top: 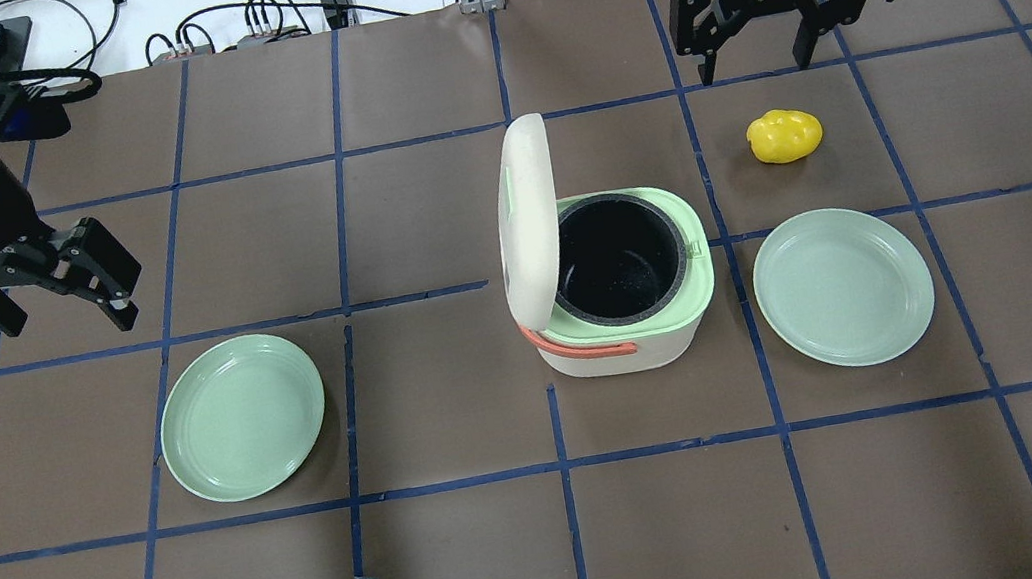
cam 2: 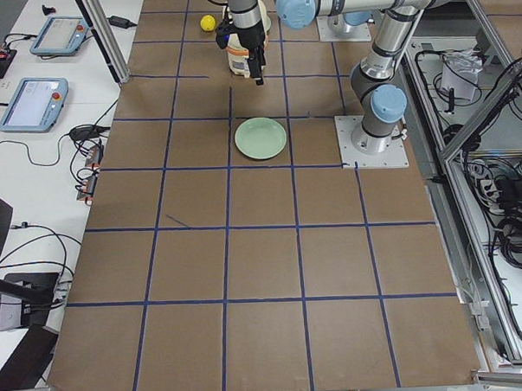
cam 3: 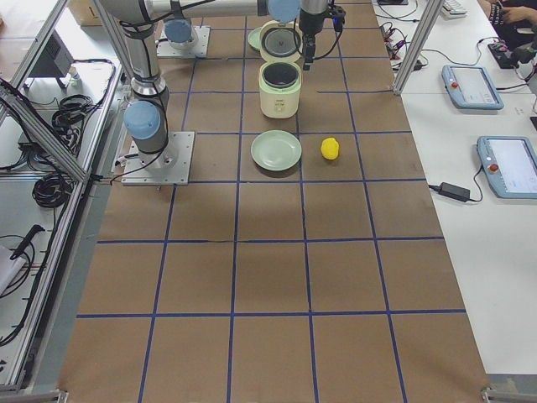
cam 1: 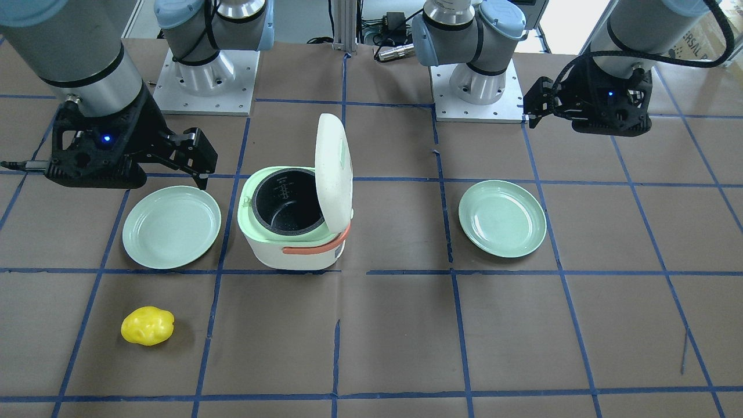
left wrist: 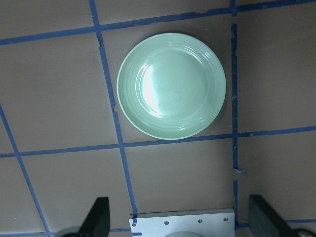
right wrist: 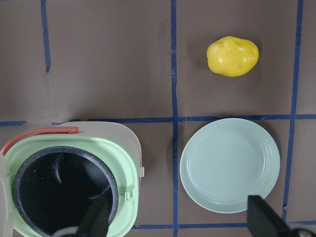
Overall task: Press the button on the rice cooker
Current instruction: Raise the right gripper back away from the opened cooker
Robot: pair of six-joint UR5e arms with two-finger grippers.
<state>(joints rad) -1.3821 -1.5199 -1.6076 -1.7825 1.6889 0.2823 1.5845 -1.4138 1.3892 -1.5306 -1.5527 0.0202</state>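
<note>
Status on the button press: right gripper [top: 758,58] has its fingers spread wide and holds nothing. Left gripper [top: 64,305] is the same, spread and empty. Neither touches the rice cooker [top: 629,339].

The cooker sits mid-table between the two plates. Its lid [top: 528,217] stands upright on the hinge, and the dark inner pot [top: 618,260] is exposed and looks empty. We read the raised lid as the release already having been pressed, so the task looks done or nearly done. If a different button is meant, nothing shows it has been pressed. We can't pin down the button itself. A small tab [right wrist: 142,171] sticks out of the cooker's side toward the right plate [top: 844,287], and that's our best guess.

Pose:
- **Right arm:** hangs high with the fingers pointing down. Its wrist camera looks straight down on the cooker, the right plate and the yellow potato [top: 785,135]. It is well clear of the cooker.
- **Left arm:** also high with the fingers pointing down. It hangs near the left plate [top: 241,416] and well apart from the cooker.
</note>
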